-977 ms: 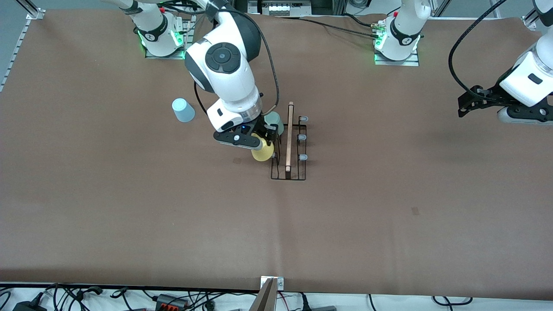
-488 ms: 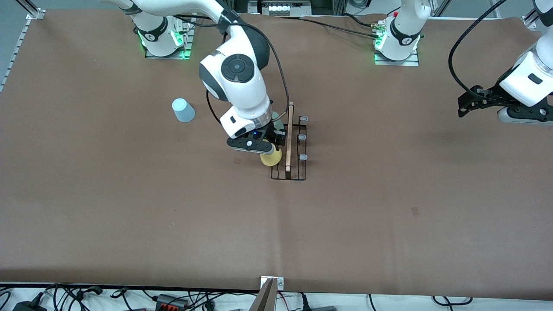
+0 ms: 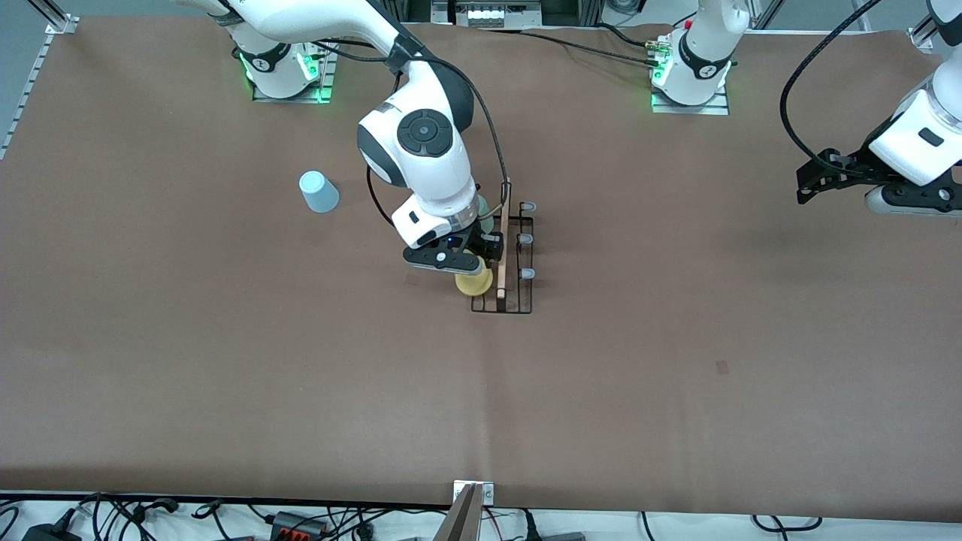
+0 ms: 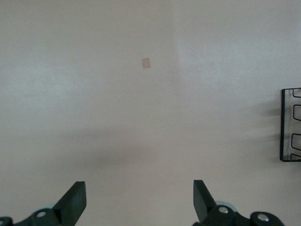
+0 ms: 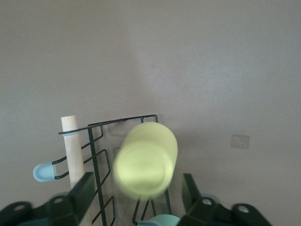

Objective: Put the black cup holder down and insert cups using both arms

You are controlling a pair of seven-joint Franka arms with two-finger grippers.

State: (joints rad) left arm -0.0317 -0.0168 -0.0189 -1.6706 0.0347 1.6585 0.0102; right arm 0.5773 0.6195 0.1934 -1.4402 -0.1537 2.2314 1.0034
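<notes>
Moved over the black cup holder (image 3: 502,259), right gripper (image 3: 472,263) fingers parted around yellow cup (image 5: 145,165) — left gripper (image 4: 139,200) waits, spread.

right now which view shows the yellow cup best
The right wrist view: the yellow cup fills its middle, between the open fingers of the right gripper, against the black cup holder. The front view shows only its lower part below the gripper. The left wrist view misses it.
</notes>
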